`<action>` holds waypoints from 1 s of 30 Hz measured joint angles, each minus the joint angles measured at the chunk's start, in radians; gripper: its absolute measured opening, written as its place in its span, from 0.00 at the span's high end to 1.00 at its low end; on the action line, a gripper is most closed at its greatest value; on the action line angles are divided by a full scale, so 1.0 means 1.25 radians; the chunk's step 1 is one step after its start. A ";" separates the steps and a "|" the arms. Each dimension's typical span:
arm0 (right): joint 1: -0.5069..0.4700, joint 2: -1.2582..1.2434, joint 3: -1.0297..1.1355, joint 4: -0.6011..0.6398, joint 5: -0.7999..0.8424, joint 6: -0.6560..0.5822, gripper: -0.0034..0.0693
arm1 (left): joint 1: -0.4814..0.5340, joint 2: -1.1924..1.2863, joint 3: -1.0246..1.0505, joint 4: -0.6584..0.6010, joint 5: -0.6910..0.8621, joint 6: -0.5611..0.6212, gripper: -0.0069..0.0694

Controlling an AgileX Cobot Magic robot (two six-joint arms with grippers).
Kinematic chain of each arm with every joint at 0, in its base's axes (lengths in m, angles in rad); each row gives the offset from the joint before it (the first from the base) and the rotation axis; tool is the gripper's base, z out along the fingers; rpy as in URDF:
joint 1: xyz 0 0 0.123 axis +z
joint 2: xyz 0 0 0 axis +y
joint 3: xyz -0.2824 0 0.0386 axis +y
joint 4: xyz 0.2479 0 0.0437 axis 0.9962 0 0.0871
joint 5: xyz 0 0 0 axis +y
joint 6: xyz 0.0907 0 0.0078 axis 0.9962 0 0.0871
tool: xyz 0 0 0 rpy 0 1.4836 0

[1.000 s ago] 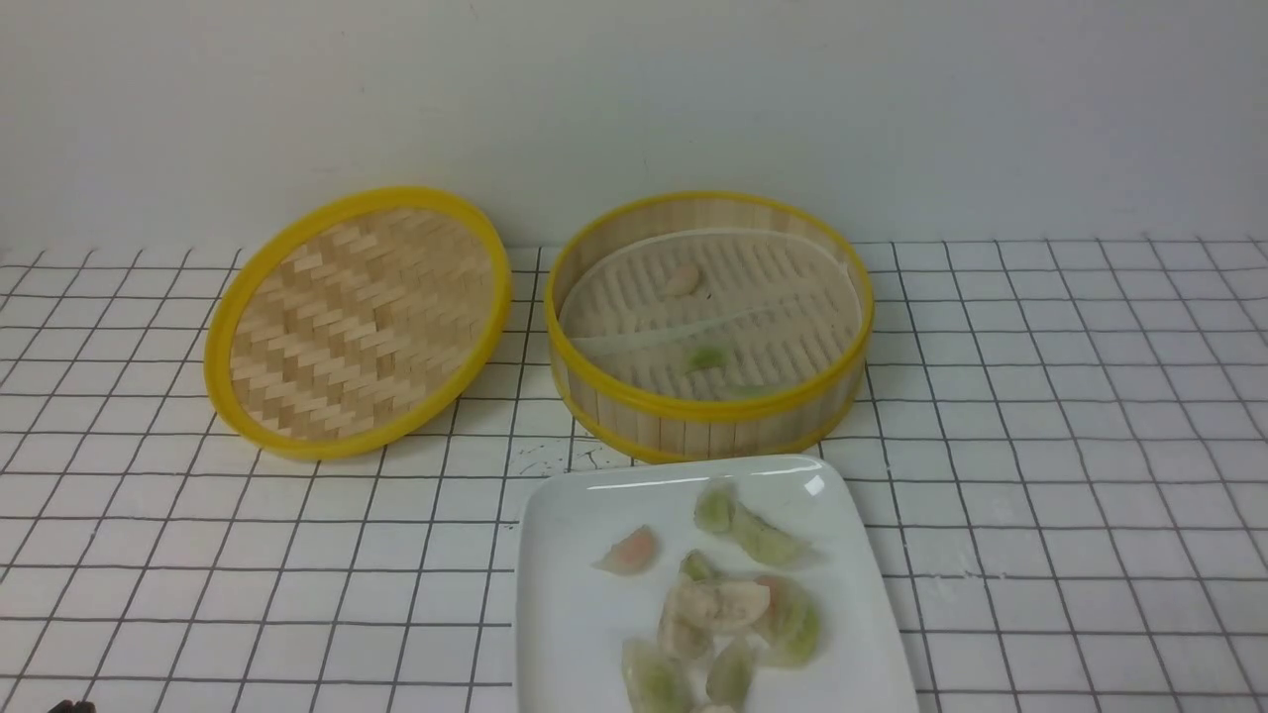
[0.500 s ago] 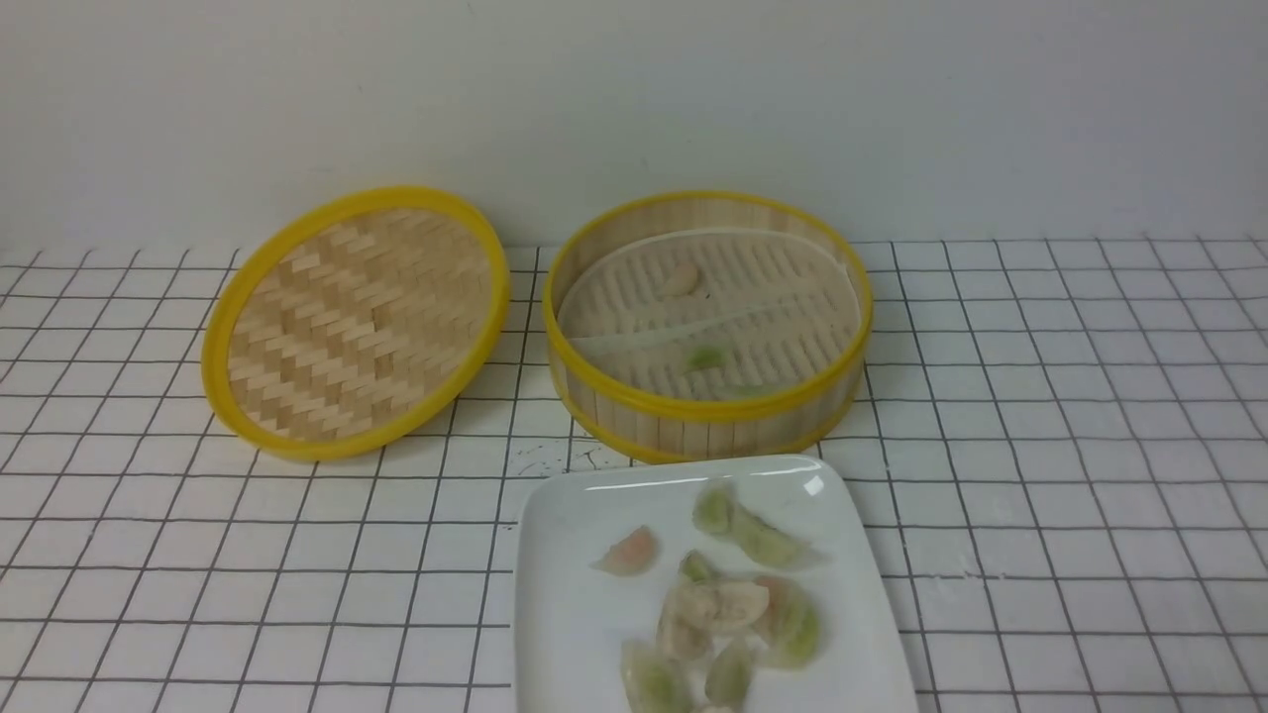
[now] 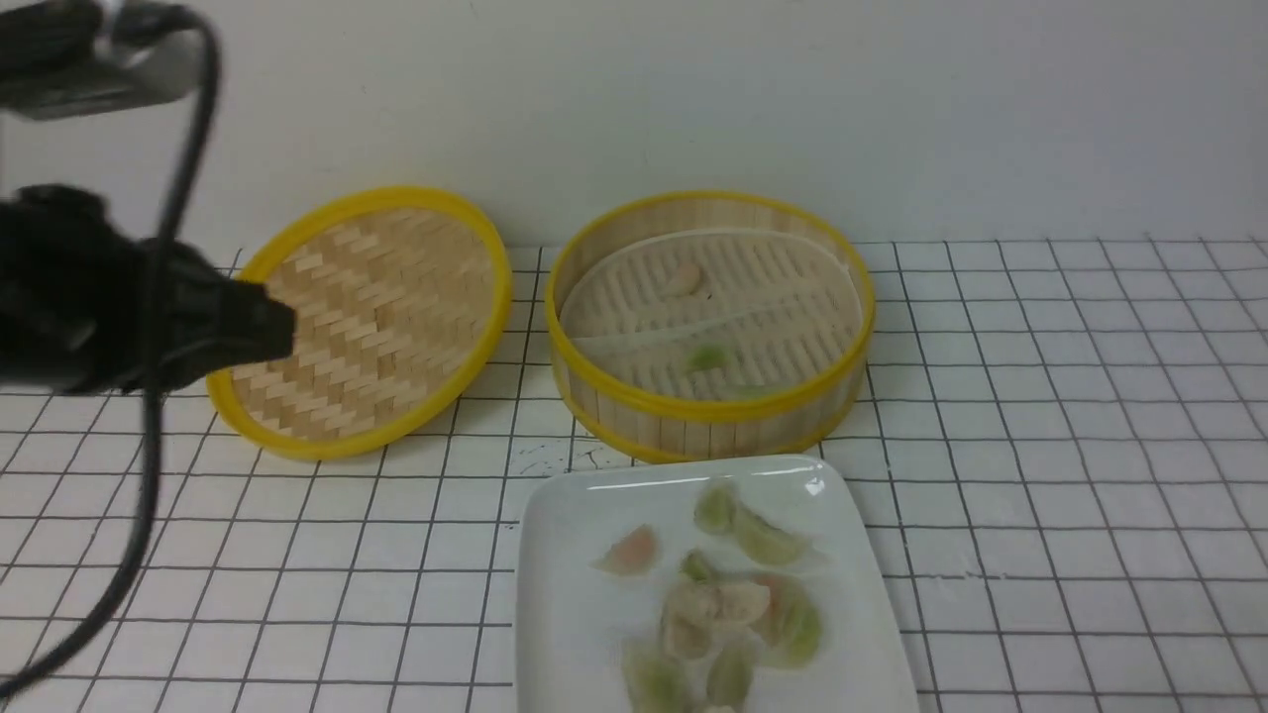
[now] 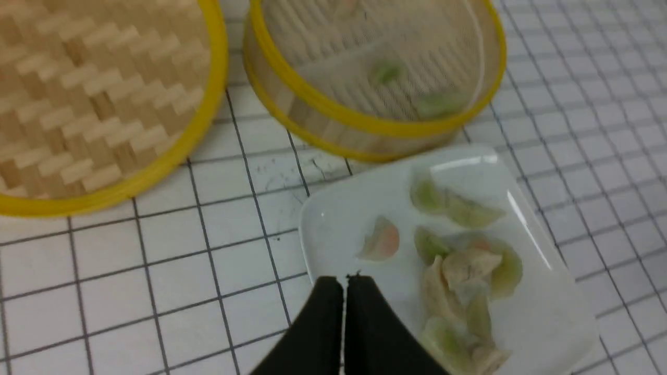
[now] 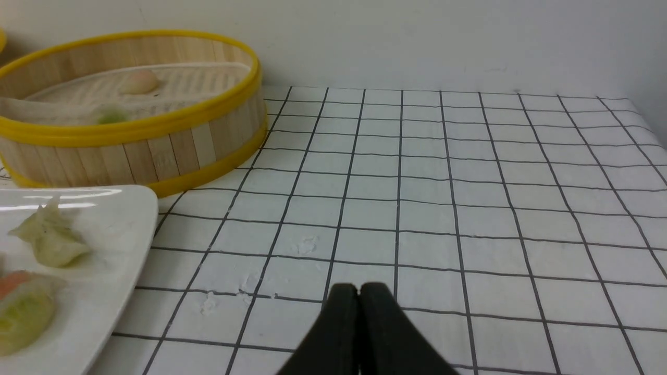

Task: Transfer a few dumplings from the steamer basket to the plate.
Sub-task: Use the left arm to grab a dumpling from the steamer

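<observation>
Front view: dumplings [image 3: 733, 604] lay heaped on the plate [image 3: 565, 614].
Behind the plate sat the steamer basket [image 3: 708, 408]; the left gripper [image 4: 344, 281], pinched empty like the right gripper [image 5: 358, 289], overlapped the woven lid [image 3: 376, 317] farther left.

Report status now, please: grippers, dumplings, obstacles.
Left gripper shut, empty. Right gripper shut, empty. Most dumplings on plate, few in steamer basket. Lid aside, no obstruction.
</observation>
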 joint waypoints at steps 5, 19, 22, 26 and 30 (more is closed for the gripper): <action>0.000 0.000 0.000 0.000 0.000 0.000 0.97 | -0.070 0.216 -0.177 0.037 0.037 0.040 0.92; 0.000 0.000 0.000 0.000 0.000 0.000 0.97 | -0.288 0.783 -0.766 0.194 0.206 0.046 0.92; 0.000 0.000 0.000 0.000 0.000 0.000 0.97 | -0.295 0.891 -0.903 0.199 0.231 0.046 0.92; 0.000 0.000 0.000 0.000 0.000 0.000 0.97 | -0.296 1.001 -1.052 0.200 0.233 0.046 0.92; 0.000 0.000 0.000 0.000 0.000 0.000 0.97 | -0.296 1.089 -1.161 0.203 0.234 0.061 0.90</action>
